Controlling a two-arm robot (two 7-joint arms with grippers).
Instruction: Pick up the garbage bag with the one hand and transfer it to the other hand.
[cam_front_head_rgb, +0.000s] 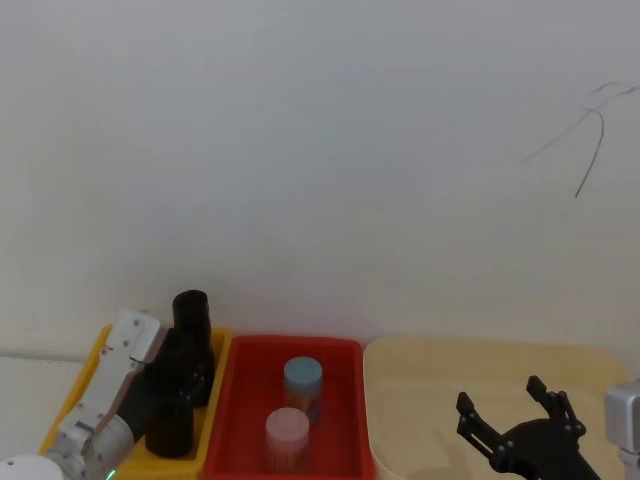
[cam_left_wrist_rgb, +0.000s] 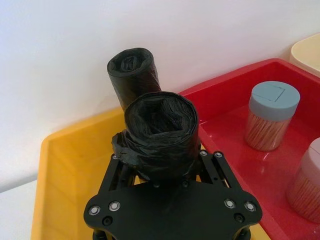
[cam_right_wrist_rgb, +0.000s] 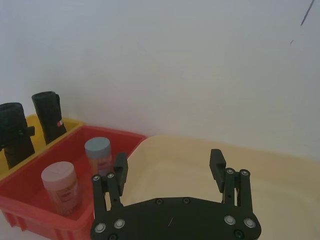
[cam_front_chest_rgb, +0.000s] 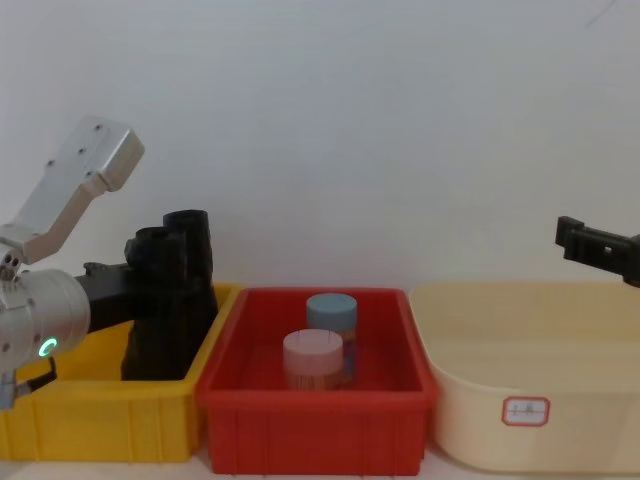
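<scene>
A rolled black garbage bag (cam_left_wrist_rgb: 161, 132) stands in the yellow bin (cam_front_chest_rgb: 100, 420) at the left. My left gripper (cam_front_chest_rgb: 150, 285), on the wrist with the green ring (cam_front_chest_rgb: 46, 348), is closing around the bag's upper-middle part. A second black roll (cam_left_wrist_rgb: 134, 75) stands upright just behind it, near the bin's back wall. My right gripper (cam_right_wrist_rgb: 169, 164) hangs open over the beige tub (cam_front_chest_rgb: 530, 370) at the right, with nothing between its fingers; it also shows in the head view (cam_front_head_rgb: 510, 415).
A red bin (cam_front_chest_rgb: 310, 410) sits between the yellow bin and the beige tub. It holds a blue-lidded jar (cam_front_chest_rgb: 331, 310) and a pink-lidded jar (cam_front_chest_rgb: 313, 358). A white wall rises close behind all three containers.
</scene>
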